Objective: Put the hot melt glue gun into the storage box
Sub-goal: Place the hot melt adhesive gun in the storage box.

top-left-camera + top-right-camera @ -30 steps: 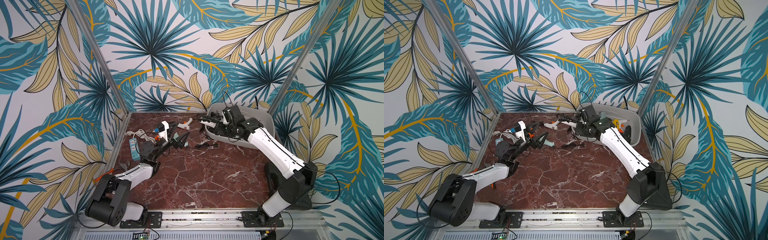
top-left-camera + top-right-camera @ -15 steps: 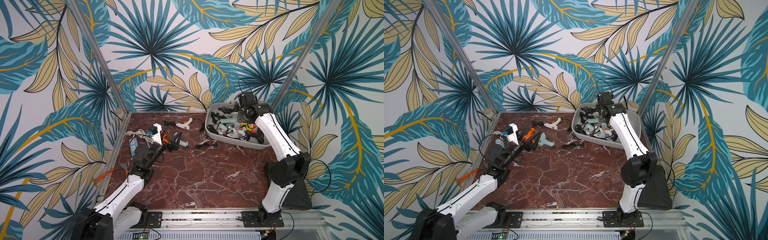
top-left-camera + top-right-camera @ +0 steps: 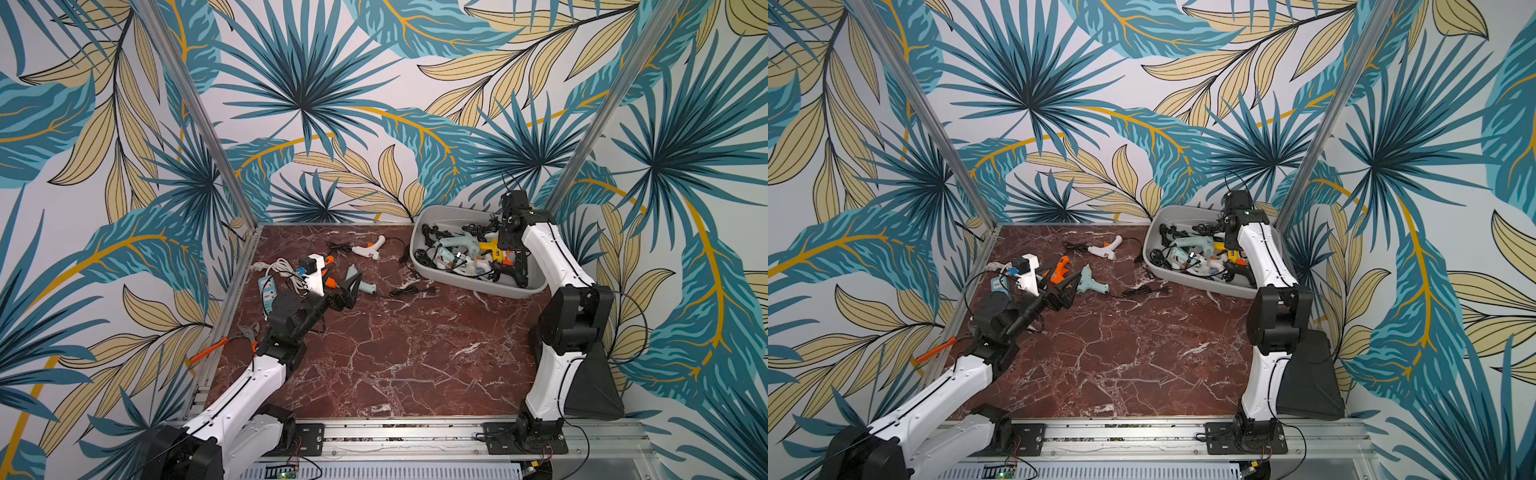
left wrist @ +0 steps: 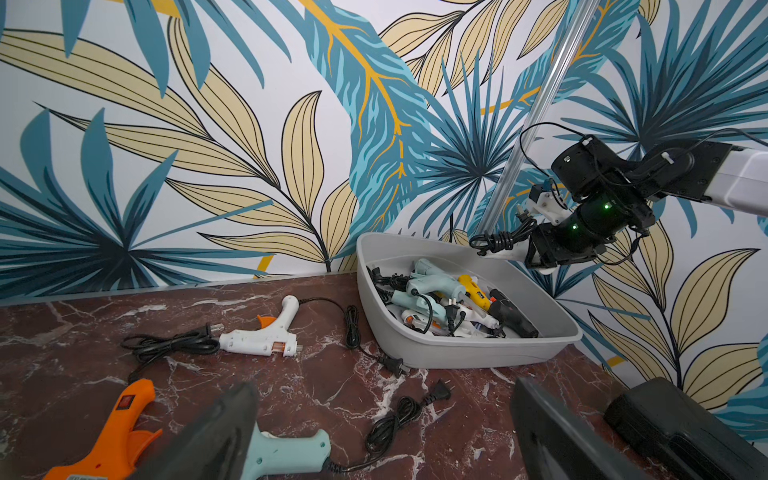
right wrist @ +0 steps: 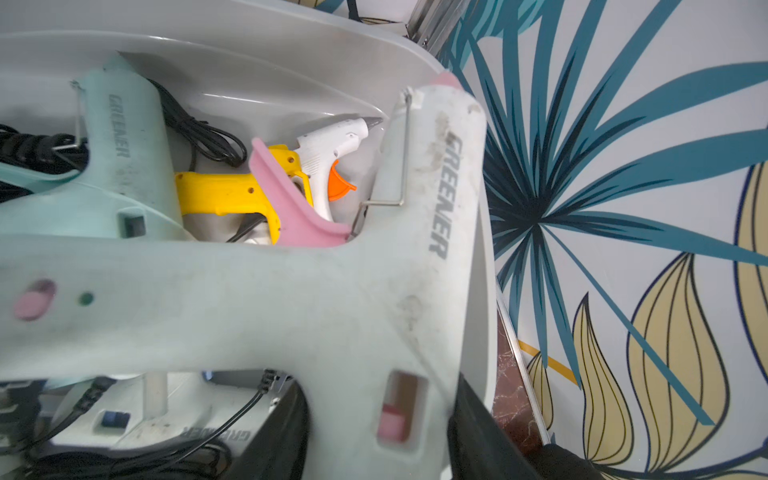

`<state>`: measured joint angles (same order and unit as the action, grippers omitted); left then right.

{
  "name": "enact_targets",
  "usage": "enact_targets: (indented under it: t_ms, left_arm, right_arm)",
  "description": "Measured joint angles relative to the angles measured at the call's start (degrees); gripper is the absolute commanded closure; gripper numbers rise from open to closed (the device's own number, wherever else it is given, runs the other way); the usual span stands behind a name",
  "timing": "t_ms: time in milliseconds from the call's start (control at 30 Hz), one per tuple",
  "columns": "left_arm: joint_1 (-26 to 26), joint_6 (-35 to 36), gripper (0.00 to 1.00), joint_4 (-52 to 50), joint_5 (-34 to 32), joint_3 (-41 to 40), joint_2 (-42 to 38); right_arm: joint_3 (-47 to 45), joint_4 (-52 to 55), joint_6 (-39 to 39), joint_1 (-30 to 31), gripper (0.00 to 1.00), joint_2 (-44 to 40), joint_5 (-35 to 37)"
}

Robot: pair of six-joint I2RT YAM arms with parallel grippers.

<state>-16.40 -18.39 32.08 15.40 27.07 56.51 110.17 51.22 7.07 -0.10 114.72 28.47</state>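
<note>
Your right hand (image 5: 381, 430) is pinching the pale glue gun (image 5: 291, 299) by the rear of its body, one finger on either side, with the pink trigger facing in over the storage box (image 4: 457, 353). From the left wrist camera, that hand hangs above the box's far corner, higher than the rim, and a bundled black cord (image 4: 498, 241) sticks out beside it.

The right wrist camera shows the barrel running just along the rim on the wallpaper side. The handle reaches across above the pile inside, over a yellow gun (image 5: 220, 195) and tangled cords. It's tight there: the box sits in the far right corner of the tabletop (image 3: 395, 365), hard by the wall, and it's crowded.

Your left hand (image 3: 348, 291) is spread wide and holds nothing, high over the left side. The teal glue gun (image 4: 286, 453) lies between its fingers in its own camera, with the orange glue gun (image 4: 112, 432) just beside it. The white glue gun (image 4: 262, 338) lies farther back, near the box. Between the two arms there's wide bare marble for moving.
</note>
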Motion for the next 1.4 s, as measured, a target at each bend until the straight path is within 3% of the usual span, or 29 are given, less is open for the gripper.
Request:
enact_targets:
  t_ms: [300, 533, 733, 1167, 1400]
  left_arm:
    - [0.0, 0.0, 0.00, -1.0, -0.5, -0.6, 0.0]
    - [0.0, 0.0, 0.00, -1.5, -0.9, -1.3, 0.0]
    - [0.0, 0.0, 0.00, -2.1, -1.1, -1.3, 0.0]
    - [0.0, 0.0, 0.00, -3.2, -1.5, -1.3, 0.2]
    - [0.0, 0.0, 0.00, -3.4, -2.0, -1.3, 0.6]
  right_arm:
    - [-5.6, -8.6, -4.8, -1.5, 1.00, -0.3, 0.7]
    - [-14.9, -15.6, -3.6, -2.3, 1.00, -0.8, 0.7]
    - [-15.1, -18.6, -0.3, -4.5, 1.00, -0.8, 0.4]
    - [-5.7, -17.9, 7.4, -8.9, 1.00, 6.8, -1.8]
    - [1.0, -16.7, 7.9, -8.9, 1.00, 11.6, -3.1]
